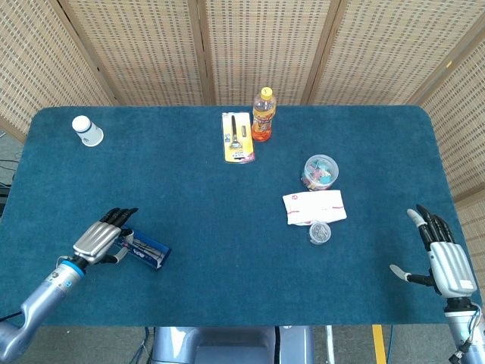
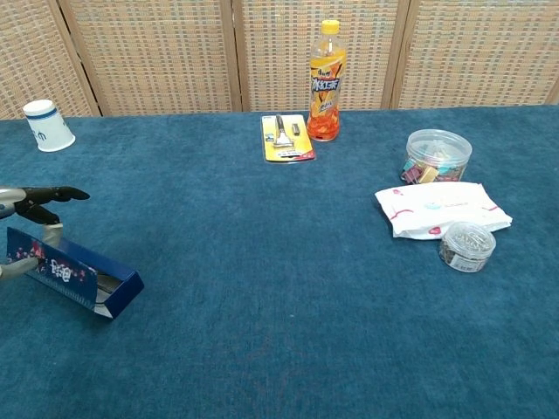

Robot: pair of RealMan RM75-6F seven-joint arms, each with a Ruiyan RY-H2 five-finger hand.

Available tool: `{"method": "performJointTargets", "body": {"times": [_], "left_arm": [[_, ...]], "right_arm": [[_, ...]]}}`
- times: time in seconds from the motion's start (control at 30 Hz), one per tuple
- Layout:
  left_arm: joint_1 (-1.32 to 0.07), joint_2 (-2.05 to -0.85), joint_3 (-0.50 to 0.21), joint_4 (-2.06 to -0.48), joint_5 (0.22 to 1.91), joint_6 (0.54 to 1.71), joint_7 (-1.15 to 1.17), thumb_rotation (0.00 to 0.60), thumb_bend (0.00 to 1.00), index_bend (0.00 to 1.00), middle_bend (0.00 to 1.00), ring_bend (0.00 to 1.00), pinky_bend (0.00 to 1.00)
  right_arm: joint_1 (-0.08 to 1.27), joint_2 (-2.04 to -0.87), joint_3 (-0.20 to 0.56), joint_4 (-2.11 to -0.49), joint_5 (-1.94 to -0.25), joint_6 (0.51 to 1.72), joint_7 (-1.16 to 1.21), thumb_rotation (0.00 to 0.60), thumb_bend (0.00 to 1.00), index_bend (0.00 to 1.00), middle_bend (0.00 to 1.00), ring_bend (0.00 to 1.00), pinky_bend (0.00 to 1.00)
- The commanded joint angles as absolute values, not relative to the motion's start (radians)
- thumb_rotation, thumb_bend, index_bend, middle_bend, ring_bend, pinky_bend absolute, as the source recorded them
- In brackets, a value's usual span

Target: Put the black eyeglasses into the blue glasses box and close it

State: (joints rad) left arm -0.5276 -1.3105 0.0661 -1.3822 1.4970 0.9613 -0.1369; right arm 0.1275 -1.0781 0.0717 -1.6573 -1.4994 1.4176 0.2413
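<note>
Two hands are showing: my left hand point(image 1: 97, 240) is resting against the left end of the blue glasses box point(image 1: 144, 249), with its fingers point(image 2: 54, 194) reaching over that end; whether they are actually clamping the box I cannot tell. My right hand point(image 1: 445, 262) is hovering at the bench's right edge, its fingers spread and holding nothing.

The box is lying on the bench point(image 1: 227, 205) at about 8 o'clock from the bench's centre, well apart from the other items. Its long lid is looking open; the black eyeglasses are not clearly visible, so I cannot confirm they are inside.

I am judging the box as light, thin-walled card that will slide easily on the cloth and crush under pressure. I am planning to hold it across its long sides, lightly, while folding the lid shut.
</note>
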Motion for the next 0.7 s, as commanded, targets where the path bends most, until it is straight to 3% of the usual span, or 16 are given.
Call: {"method": "performJointTargets", "body": {"times": [0.03,0.27,0.4,0.5,0.57,0.6,0.63,0.7], "left_arm": [[-0.541,-1.328,0.052,-1.365,1.484,0.945,-0.141,0.600,0.49,0.77,0.00,0.00,0.00],[-0.548,-1.346,0.034,-1.353,1.461,0.934,-0.118,0.600,0.49,0.77,0.00,0.00,0.00],[-0.544,-1.353,0.027,-1.348,1.454,0.944,-0.114,0.600,0.48,0.66,0.00,0.00,0.00],[-0.542,-1.357,0.025,-1.342,1.454,0.951,-0.116,0.600,0.47,0.46,0.00,0.00,0.00],[-0.540,-1.360,0.021,-1.336,1.454,0.958,-0.121,0.600,0.47,0.17,0.00,0.00,0.00],[-0.539,-1.361,0.020,-1.334,1.455,0.960,-0.126,0.600,0.46,0.09,0.00,0.00,0.00],[-0.539,-1.361,0.018,-1.332,1.457,0.964,-0.134,0.600,0.46,0.02,0.00,0.00,0.00],[-0.539,-1.360,0.017,-1.330,1.460,0.967,-0.142,0.600,0.45,0.00,0.00,0.00,0.00]], "right_arm": [[0.128,-1.078,0.072,-1.657,-1.499,1.417,0.242,0.600,0.00,0.00,0.00,0.00,0.00],[0.128,-1.077,0.072,-1.657,-1.499,1.416,0.243,0.600,0.00,0.00,0.00,0.00,0.00],[0.128,-1.077,0.071,-1.656,-1.500,1.416,0.244,0.600,0.00,0.00,0.00,0.00,0.00],[0.128,-1.077,0.071,-1.656,-1.500,1.416,0.244,0.600,0.00,0.00,0.00,0.00,0.00],[0.128,-1.077,0.071,-1.657,-1.500,1.416,0.243,0.600,0.00,0.00,0.00,0.00,0.00],[0.128,-1.077,0.071,-1.657,-1.499,1.417,0.243,0.600,0.00,0.00,0.00,0.00,0.00],[0.128,-1.077,0.072,-1.657,-1.499,1.417,0.242,0.600,0.00,0.00,0.00,0.00,0.00],[0.128,-1.077,0.071,-1.657,-1.499,1.416,0.241,0.600,0.00,0.00,0.00,0.00,0.00]]}}
